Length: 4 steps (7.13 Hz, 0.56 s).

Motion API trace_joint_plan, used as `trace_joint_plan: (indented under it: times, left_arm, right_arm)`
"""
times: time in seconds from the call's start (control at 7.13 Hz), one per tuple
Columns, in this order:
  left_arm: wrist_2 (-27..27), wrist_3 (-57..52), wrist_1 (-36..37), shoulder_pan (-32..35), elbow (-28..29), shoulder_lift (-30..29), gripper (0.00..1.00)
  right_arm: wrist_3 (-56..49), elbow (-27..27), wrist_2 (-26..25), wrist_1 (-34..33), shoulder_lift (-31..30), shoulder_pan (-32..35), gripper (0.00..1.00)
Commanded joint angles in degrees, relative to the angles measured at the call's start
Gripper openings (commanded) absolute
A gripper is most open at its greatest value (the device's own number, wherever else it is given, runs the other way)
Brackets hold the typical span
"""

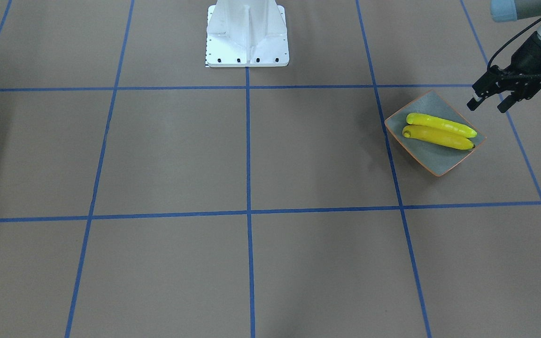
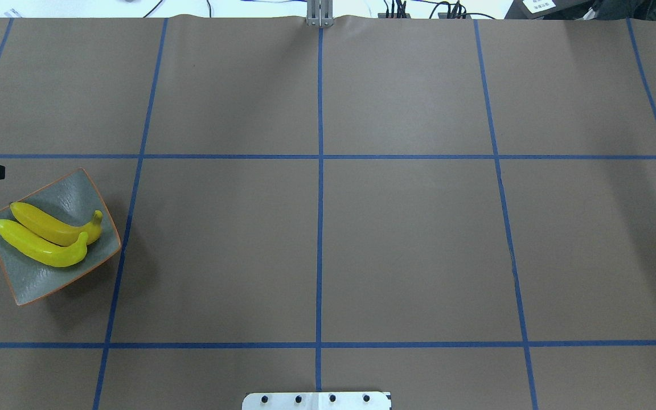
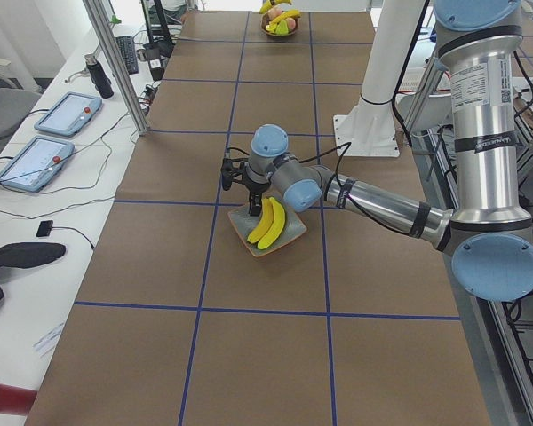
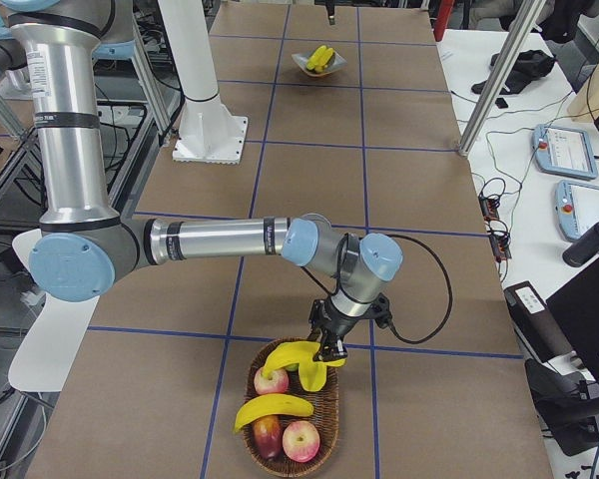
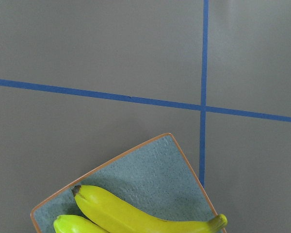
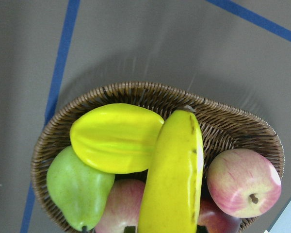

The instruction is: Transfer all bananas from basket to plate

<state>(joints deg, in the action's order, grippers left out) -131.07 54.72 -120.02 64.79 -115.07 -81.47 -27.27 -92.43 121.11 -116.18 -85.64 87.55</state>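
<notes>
Left jaws hang released beside the plate, clear of its two bananas. Right jaws flank a banana in the basket, seemingly for pickup; they are clenched on it.

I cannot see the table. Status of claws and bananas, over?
Left claw open, empty, beside plate. Two bananas on plate, two in basket among apples. Right claw over basket, gripping a banana.

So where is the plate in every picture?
Front-facing: plate right of centre, upper half.
Overhead: plate at far left.
Exterior left: plate at centre.
Exterior right: plate far away, top.
Left wrist: plate at bottom edge.
Right wrist: not in it.
Landmark: two bananas lying on it.
</notes>
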Motion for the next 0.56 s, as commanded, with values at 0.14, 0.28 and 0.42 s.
trace_joint_plan:
  times: [0.14, 0.28, 0.42]
  left_arm:
    - [0.02, 4.08, 0.05, -0.37, 0.72, -1.93, 1.0]
    - [0.02, 4.17, -0.04, -0.46, 1.59, -2.72, 1.0]
    - [0.02, 4.26, -0.04, -0.46, 2.47, -4.04, 1.0]
  right_arm:
    - [7.54, -1.44, 16.47, -1.78, 3.54, 0.34, 0.0]
    - [11.94, -1.44, 22.36, -1.95, 6.51, 0.34, 0.0]
    - [16.07, -3.09, 26.59, -1.95, 7.32, 0.25, 0.0]
